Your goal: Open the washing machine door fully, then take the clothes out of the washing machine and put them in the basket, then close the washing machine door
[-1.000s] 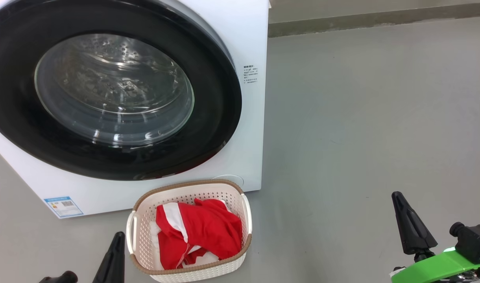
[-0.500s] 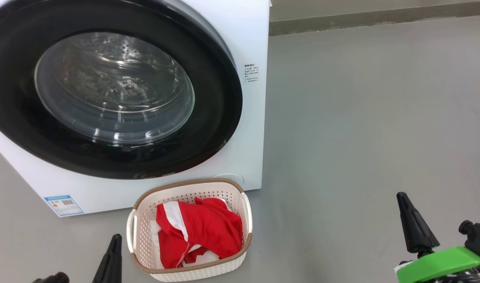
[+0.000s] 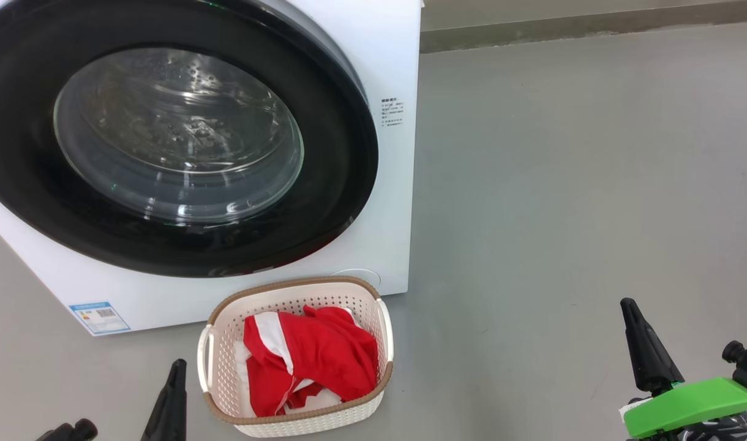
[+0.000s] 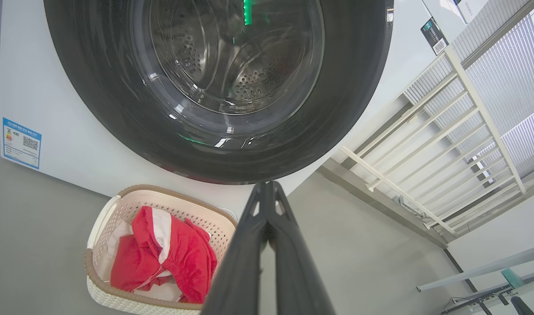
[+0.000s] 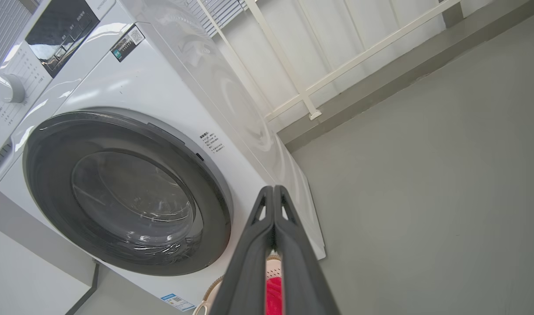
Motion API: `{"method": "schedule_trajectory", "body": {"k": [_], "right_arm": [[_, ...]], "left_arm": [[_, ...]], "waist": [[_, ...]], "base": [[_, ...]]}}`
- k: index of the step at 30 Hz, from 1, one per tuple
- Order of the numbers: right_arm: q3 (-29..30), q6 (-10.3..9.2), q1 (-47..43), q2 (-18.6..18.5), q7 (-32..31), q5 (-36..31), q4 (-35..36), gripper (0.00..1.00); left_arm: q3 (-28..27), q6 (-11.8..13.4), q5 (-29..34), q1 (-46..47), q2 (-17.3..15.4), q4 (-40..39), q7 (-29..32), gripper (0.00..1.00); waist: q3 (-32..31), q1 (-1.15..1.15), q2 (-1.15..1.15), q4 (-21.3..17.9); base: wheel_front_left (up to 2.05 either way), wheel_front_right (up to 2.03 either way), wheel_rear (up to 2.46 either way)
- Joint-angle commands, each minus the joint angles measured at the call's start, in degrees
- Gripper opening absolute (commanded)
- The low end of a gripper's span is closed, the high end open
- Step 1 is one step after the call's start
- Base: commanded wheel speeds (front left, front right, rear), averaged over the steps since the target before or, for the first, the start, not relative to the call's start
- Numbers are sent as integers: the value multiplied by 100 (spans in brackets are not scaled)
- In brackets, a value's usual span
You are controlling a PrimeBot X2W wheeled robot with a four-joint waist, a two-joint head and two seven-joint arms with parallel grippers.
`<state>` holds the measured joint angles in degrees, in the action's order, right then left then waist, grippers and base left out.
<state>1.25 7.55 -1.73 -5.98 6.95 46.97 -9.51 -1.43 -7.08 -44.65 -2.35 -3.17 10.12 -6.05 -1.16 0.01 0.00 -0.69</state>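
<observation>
- I am holding my left gripper [image 4: 267, 187] with its fingers pressed together on nothing. In the head view it is hanging at about 8 o'clock from the basket [image 3: 294, 285], near the handle on that side.
- My right gripper [image 5: 273, 190] is also pinched together and empty. It is hovering over the bare floor [image 3: 563, 184], well apart from the basket at 3 o'clock.
- The washing machine door [image 3: 330, 184] is lying flush against the washing machine [image 3: 389, 55], and the clothes [image 3: 324, 358] are sitting heaped in the basket, just below the door at 6 o'clock. The task is looking finished to me.
- The first risk I am weighing is the latch: I cannot tell whether it has caught. If it has not, the door could be swinging back out over the basket.
- The second is my left arm. A careless sweep toward 3 o'clock would be nudging the light basket or tipping it, spilling the clothes onto the floor.
- The third is a garment left behind. The glass is showing only steel drum, but the black rim is hiding the drum's lowest part.
- Against a second ago, the whole head view is sitting slightly higher, so the camera is moving, not the machine.
- Beyond that shift, both grippers are drifting outward — the left toward 9 o'clock, the right toward 3 o'clock — while the door, basket and clothes are staying put.
</observation>
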Motion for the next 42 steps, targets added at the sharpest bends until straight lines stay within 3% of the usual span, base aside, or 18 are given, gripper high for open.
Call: {"method": "schedule_trajectory", "body": {"k": [1, 42], "right_arm": [[22, -3, 318, -52, -53, 211, 106, 0], [258, -5, 573, 116, -726, 2597, -196, 0]], "left_arm": [[-124, -17, -200, 264, -63, -97, 42, 0], [-333, -30, -2687, 586, -16, 170, 702, 0]], "waist": [[4, -1, 0, 2], [75, -1, 0, 39]], "base": [[0, 0, 0], [0, 0, 0]]}}
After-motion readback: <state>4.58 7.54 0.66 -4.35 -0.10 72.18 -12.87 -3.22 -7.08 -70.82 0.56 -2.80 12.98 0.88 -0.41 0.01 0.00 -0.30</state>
